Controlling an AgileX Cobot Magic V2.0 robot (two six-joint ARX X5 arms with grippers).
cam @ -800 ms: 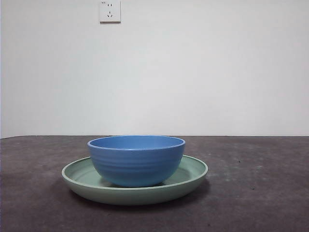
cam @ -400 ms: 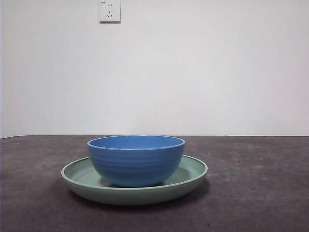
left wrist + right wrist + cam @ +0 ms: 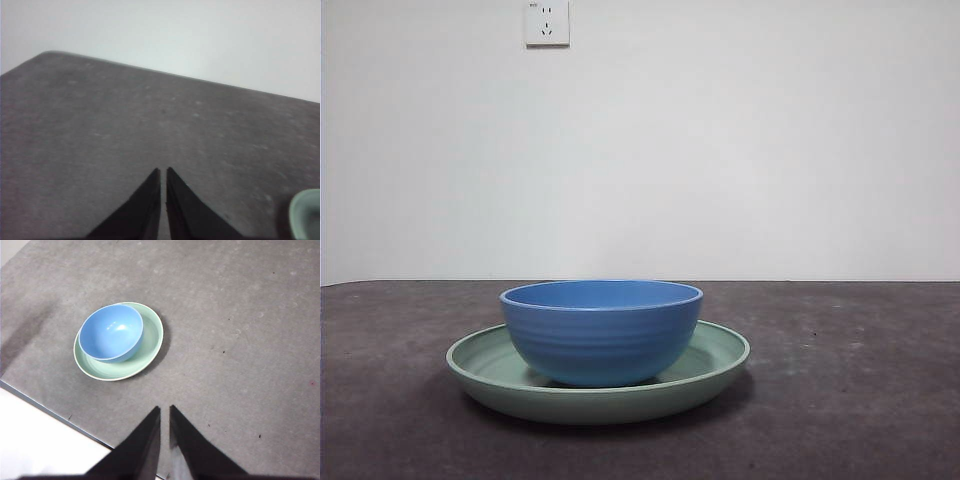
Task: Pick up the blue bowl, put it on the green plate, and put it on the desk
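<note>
**Blue bowl sits on the plate — both arms stand clear**

Blue, glossy, ridged round bowl rests upright inside the wide mint-green plate on the dark speckled desk. Right gripper hovers high, jaws nearly together, the bowl ahead and to its left; left gripper — also nearly closed — glimpses only the plate's rim.

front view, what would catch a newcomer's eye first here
The blue bowl stands out first: it sits upright and empty inside the wider green plate, near the middle of the dark desk. Behind them is a bare white wall with a socket high up. No claw touches the dishes; the right claw hangs apart from them, jaws nearly together.
</note>
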